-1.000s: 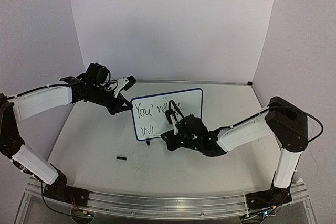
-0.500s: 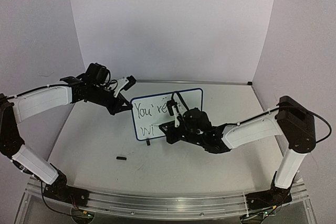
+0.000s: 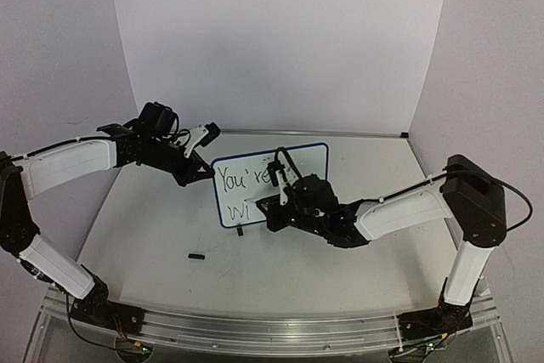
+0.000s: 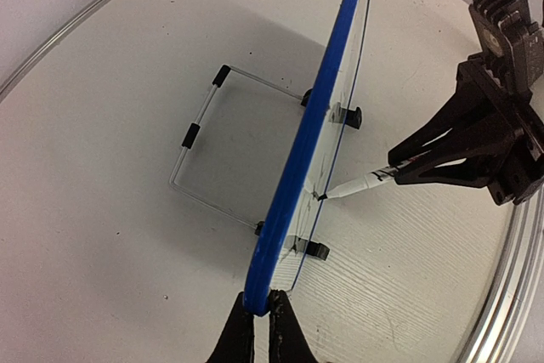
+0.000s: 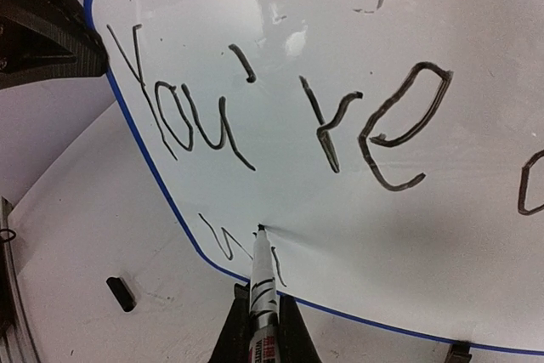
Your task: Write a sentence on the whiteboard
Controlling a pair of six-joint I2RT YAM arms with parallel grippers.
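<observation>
The whiteboard (image 3: 255, 189) stands upright mid-table, blue-framed. Its sentence (image 5: 280, 116) reads "You're" in the top row, with a "W" and a short stroke (image 5: 223, 240) below. My left gripper (image 4: 259, 316) is shut on the board's top left corner, seen edge-on in the left wrist view (image 4: 293, 167). My right gripper (image 5: 259, 329) is shut on a black-and-white marker (image 5: 261, 282) whose tip touches the board in the lower row. The marker also shows in the left wrist view (image 4: 361, 184), and the right gripper shows from above (image 3: 285, 201).
A small black marker cap (image 3: 197, 255) lies on the table in front of the board, also seen in the right wrist view (image 5: 121, 292). The board's wire stand (image 4: 204, 138) sticks out behind it. A metal rail (image 3: 272, 329) runs along the table's near edge.
</observation>
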